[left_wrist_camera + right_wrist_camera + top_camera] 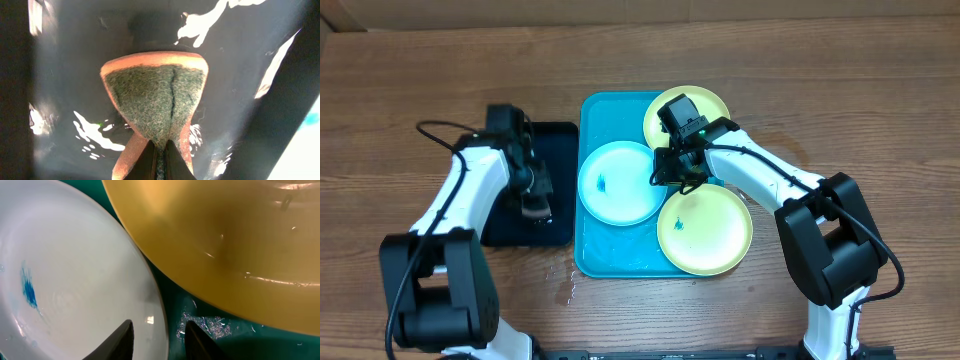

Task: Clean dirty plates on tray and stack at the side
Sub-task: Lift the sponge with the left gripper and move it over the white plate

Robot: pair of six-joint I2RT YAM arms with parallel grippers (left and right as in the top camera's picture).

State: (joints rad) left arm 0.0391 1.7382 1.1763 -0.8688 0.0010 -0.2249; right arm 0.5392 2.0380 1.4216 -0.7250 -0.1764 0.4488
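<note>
The left hand (533,205) is clenched on a sponge (155,100), pinching its narrow end above the black tray (555,150) with the green scouring face in view. The right hand (160,342) is released, one finger over the rim of the light blue plate (617,182) and the other over the turquoise tray (595,110). That plate lies in the tray's left half. The upper yellow-green plate (710,105) and the lower yellow-green plate (710,235) lie just beside it on the right.

The step in hand appears to be steadying the light blue plate for wiping. The right hand should close on the rim alone, clear of the neighbouring plate, and keep the plate flat. The sponge should then come across orange face down onto the blue smudge (603,183), pressing lightly so the plate does not skid on the wet-looking tray
</note>
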